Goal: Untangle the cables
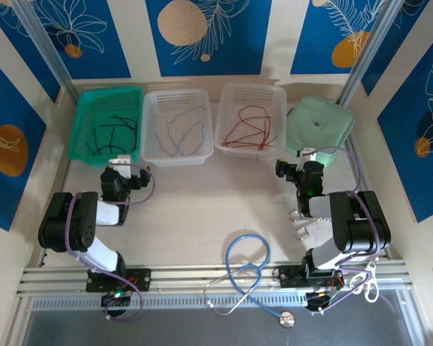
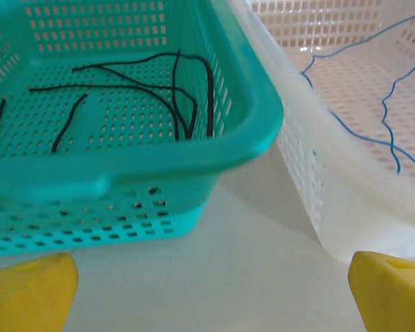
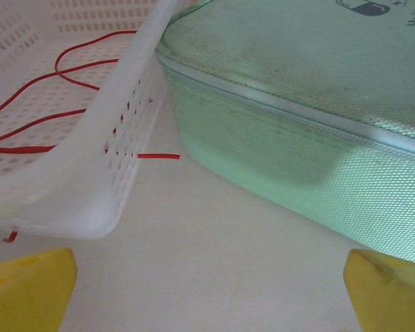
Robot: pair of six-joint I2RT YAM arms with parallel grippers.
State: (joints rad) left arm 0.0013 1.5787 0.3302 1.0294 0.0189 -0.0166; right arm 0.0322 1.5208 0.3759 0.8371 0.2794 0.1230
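Black cables [image 1: 114, 130]: several thin strands, loosely crossed, flat in green basket [image 1: 107, 91], far-left corner of surface.
Grey-blue cable [image 1: 178, 130]: wavy, in middle basket [image 1: 177, 94].
Red cables [image 1: 247, 130]: looped, in right basket [image 1: 254, 87]; one end pokes through its wall.

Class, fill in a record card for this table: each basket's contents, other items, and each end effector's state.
green basket: black cables
middle white basket: pale grey-blue cable
right white basket: red cable, one end poking through the wall
other items: pale green zip case, far right; stethoscope, near edge
left end effector: open, empty, facing the green basket
right end effector: open, empty, facing the zip case
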